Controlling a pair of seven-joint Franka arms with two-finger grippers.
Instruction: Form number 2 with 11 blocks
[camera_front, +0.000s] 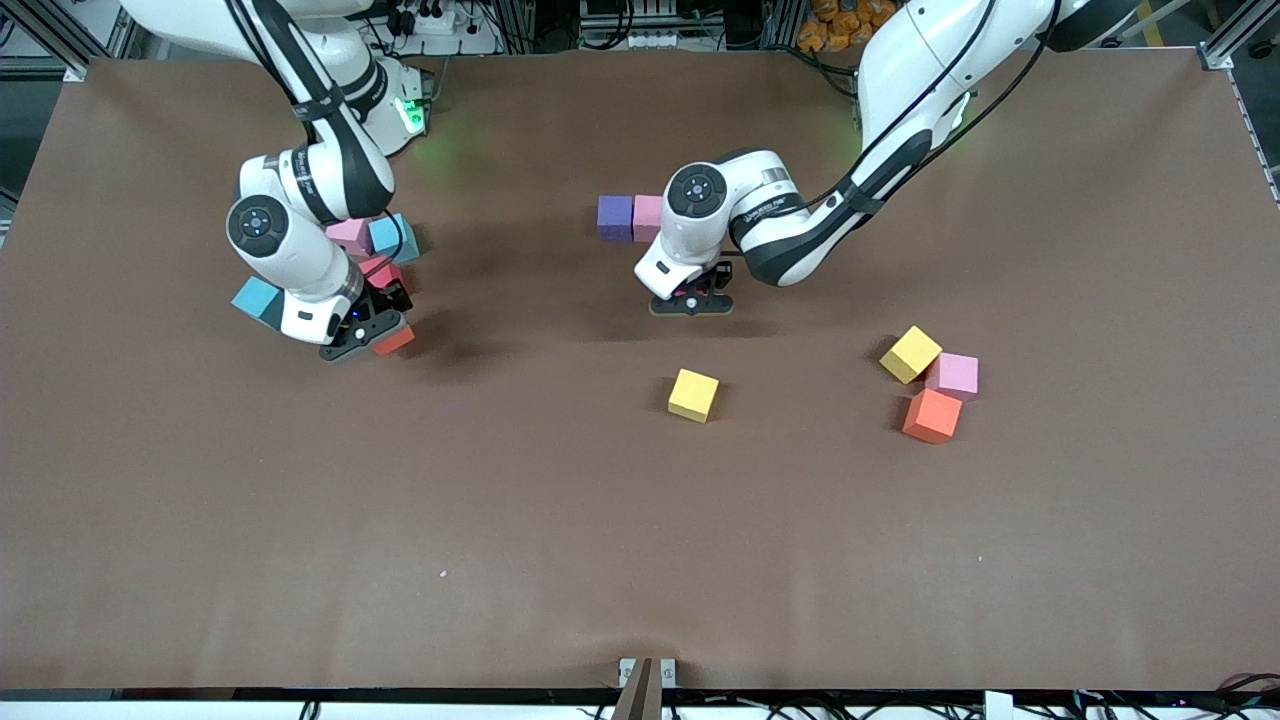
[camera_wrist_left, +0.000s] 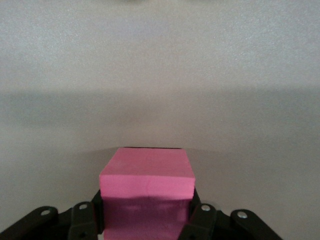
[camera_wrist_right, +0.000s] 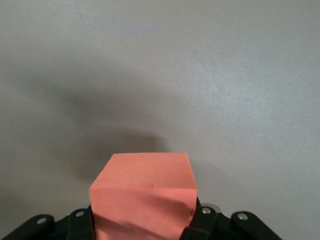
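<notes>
My left gripper (camera_front: 690, 300) is shut on a pink block (camera_wrist_left: 146, 172) and hangs low over bare table beside a touching pair, a purple block (camera_front: 614, 217) and a pink block (camera_front: 648, 217). No number 2 shape is in view. My right gripper (camera_front: 365, 335) is shut on an orange block (camera_front: 396, 340), which fills the space between the jaws in the right wrist view (camera_wrist_right: 145, 192). Around that hand lie a pink block (camera_front: 350, 235), a light blue block (camera_front: 392, 237), a red block (camera_front: 382, 270) and another light blue block (camera_front: 257, 300), partly hidden by the arm.
A lone yellow block (camera_front: 693, 394) lies nearer the front camera than the left gripper. Toward the left arm's end sit a yellow block (camera_front: 910, 353), a pink block (camera_front: 953, 375) and an orange block (camera_front: 932, 416), bunched together. The brown table (camera_front: 640, 560) stretches wide toward the camera.
</notes>
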